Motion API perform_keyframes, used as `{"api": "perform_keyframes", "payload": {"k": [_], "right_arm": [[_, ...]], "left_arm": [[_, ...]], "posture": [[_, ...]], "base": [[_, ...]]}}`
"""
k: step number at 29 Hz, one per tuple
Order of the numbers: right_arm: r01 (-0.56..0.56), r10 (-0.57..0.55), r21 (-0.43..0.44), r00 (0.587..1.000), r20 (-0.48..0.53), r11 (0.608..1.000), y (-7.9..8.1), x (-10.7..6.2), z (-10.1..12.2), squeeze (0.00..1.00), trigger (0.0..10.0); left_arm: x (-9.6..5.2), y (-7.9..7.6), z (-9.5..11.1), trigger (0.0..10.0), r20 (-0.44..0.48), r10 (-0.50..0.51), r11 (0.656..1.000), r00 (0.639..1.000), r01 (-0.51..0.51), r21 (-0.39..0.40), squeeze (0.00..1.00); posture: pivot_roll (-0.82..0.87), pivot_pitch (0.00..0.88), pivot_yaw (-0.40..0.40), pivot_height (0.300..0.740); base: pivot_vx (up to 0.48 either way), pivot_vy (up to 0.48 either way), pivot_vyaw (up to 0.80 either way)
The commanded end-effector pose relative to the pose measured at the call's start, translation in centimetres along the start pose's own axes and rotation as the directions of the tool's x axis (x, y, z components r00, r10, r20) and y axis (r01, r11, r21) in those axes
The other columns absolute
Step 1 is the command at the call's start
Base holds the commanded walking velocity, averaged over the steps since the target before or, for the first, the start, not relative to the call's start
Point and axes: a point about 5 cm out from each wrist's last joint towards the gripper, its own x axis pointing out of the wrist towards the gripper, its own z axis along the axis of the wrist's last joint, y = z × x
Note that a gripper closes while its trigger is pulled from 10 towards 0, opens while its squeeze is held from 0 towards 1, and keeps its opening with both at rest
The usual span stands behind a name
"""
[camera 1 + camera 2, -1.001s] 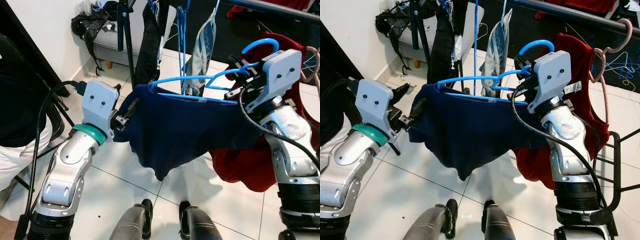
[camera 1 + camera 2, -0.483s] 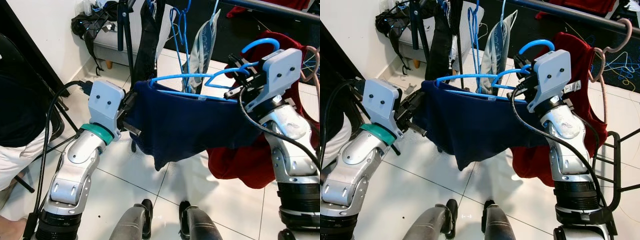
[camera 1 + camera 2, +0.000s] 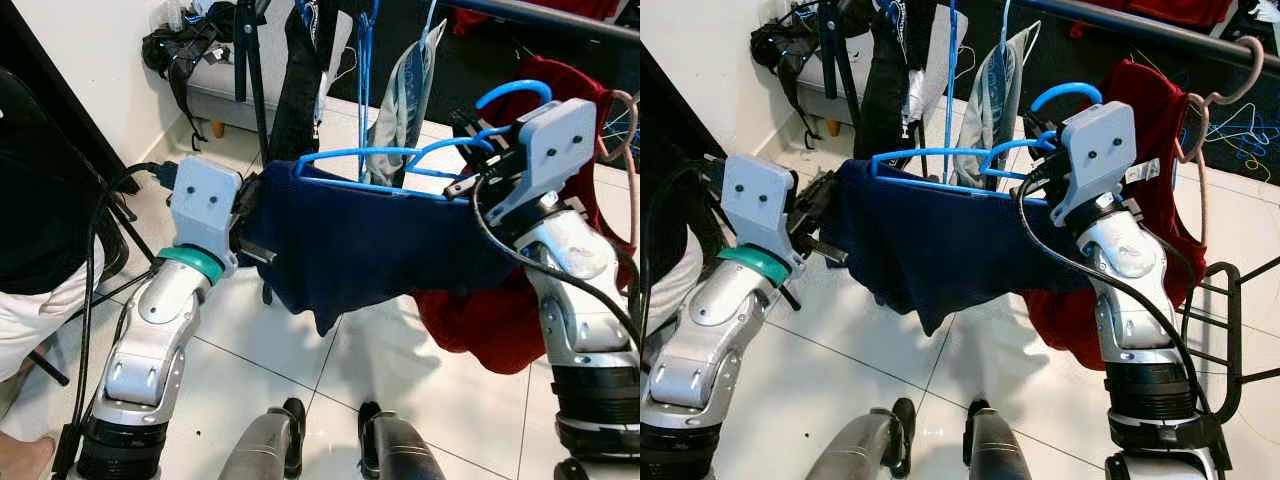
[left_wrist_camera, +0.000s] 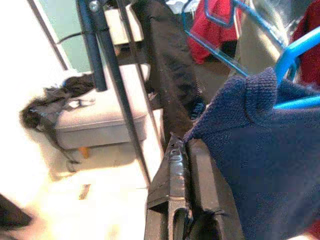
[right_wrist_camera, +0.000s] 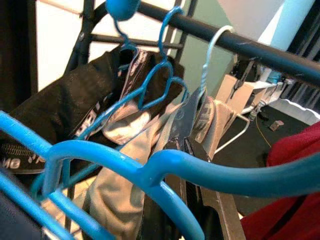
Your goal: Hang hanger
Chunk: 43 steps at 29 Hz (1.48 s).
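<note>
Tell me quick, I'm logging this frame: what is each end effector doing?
Left end effector: shut on the navy garment.
Right end effector: shut on the blue hanger near its hook.

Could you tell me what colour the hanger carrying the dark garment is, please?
The hanger is bright blue; the garment on it is navy. The left eye view shows it best.

A smooth, glossy blue plastic hanger point(image 3: 400, 160) is seen beside the right hand point(image 3: 470, 160). A matt, knitted navy cloth garment point(image 3: 370, 250) is draped over it. Glossy white tiles are shown on the floor point(image 3: 250, 390) below the hands.
</note>
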Motion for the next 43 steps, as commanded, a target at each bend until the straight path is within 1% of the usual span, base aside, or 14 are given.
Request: {"api": "perform_keyframes", "payload": {"k": [1,2,5,7,10,15,21,25,29,33,35,37,39,43], "right_arm": [[0.019,-0.019,-0.011,1.0,0.007,1.0,-0.5,-0.4,-0.1,0.0,10.0],[0.009,-0.009,-0.023,1.0,-0.022,1.0,-0.4,-0.7,-0.7,0.0,10.0],[0.009,-0.009,-0.023,1.0,-0.022,1.0,-0.4,-0.7,-0.7,0.0,10.0],[-0.026,0.023,-0.042,0.997,-0.072,0.999,0.0,-1.4,-1.6,0.0,10.0],[-0.053,0.048,-0.055,0.994,-0.094,0.997,0.2,-1.6,-2.0,0.0,10.0],[-0.054,0.048,-0.058,0.994,-0.095,0.997,0.1,-1.6,-2.0,0.0,10.0],[-0.048,0.043,-0.057,0.995,-0.085,0.997,0.1,-1.4,-1.8,0.0,10.0],[-0.017,0.017,0.013,0.999,-0.03,1.0,0.5,-0.5,-1.1,0.0,10.0],[-0.001,0.002,0.056,1.0,-0.009,0.998,0.7,-0.1,-0.8,0.0,10.0],[0.063,-0.075,0.228,0.996,0.048,0.972,2.1,2.0,0.2,0.0,10.0],[0.07,-0.086,0.256,0.995,0.054,0.964,2.4,2.3,0.4,0.0,10.0],[0.153,-0.173,0.404,0.985,0.013,0.902,3.6,3.2,-0.2,0.0,10.0],[0.153,-0.173,0.404,0.985,0.013,0.902,3.6,3.2,-0.2,0.0,10.0],[0.248,-0.247,0.53,0.966,-0.073,0.811,4.5,3.3,-1.4,0.0,10.0]], "left_arm": [[-0.5,1.1,-1.4,0.0,-0.066,0.066,0.998,0.996,-0.065,0.022,0.0],[-1.0,2.9,-2.1,0.0,-0.101,0.155,0.985,0.983,-0.146,0.09,0.0],[-1.0,2.9,-2.1,0.0,-0.101,0.155,0.985,0.983,-0.146,0.09,0.0],[-1.5,6.0,-2.3,0.0,-0.107,0.331,0.934,0.938,-0.308,0.182,0.0],[-1.6,7.3,-2.2,0.0,-0.096,0.437,0.888,0.894,-0.412,0.205,0.0],[-1.7,7.5,-2.4,0.0,-0.111,0.453,0.88,0.885,-0.424,0.213,0.0],[-1.7,6.4,-2.9,0.0,-0.133,0.39,0.912,0.911,-0.361,0.195,0.0],[-1.0,0.6,-1.6,0.0,-0.079,0.049,0.998,0.996,-0.053,-0.038,0.0],[-0.9,-1.1,-0.9,0.0,-0.045,-0.044,0.992,0.998,0.039,-0.124,0.0],[-0.8,-5.4,2.1,0.0,0.105,-0.272,0.888,0.957,0.292,-0.356,0.0],[-0.8,-6.0,2.6,0.0,0.132,-0.3,0.863,0.945,0.328,-0.385,0.0],[-0.3,-7.0,4.4,0.0,0.213,-0.317,0.765,0.924,0.382,-0.518,0.0],[-0.3,-7.0,4.4,0.0,0.213,-0.317,0.765,0.924,0.382,-0.518,0.0],[0.1,-7.0,5.9,0.0,0.279,-0.305,0.67,0.911,0.413,-0.617,0.0]], "posture": [[-0.08,0.19,0.087,0.74],[-0.08,0.194,0.086,0.74],[-0.08,0.194,0.086,0.74],[-0.08,0.195,0.084,0.74],[-0.08,0.195,0.083,0.74],[-0.08,0.196,0.082,0.74],[-0.08,0.194,0.081,0.74],[-0.08,0.189,0.08,0.74],[-0.08,0.189,0.08,0.74],[-0.08,0.177,0.082,0.74],[-0.08,0.177,0.082,0.74],[-0.08,0.167,0.075,0.74],[-0.08,0.167,0.075,0.74],[-0.08,0.164,0.071,0.74]], "base": [[0.0,0.0,0.0],[0.0,0.0,0.0],[0.0,0.0,0.0],[0.0,0.0,0.0],[0.0,0.0,0.0],[0.0,0.0,0.0],[0.0,0.0,0.0],[0.0,0.0,0.0],[0.0,0.0,0.0],[0.0,0.0,0.0],[0.0,0.0,0.0],[0.0,0.0,0.0],[0.0,0.0,0.0],[0.0,0.0,0.0]]}}
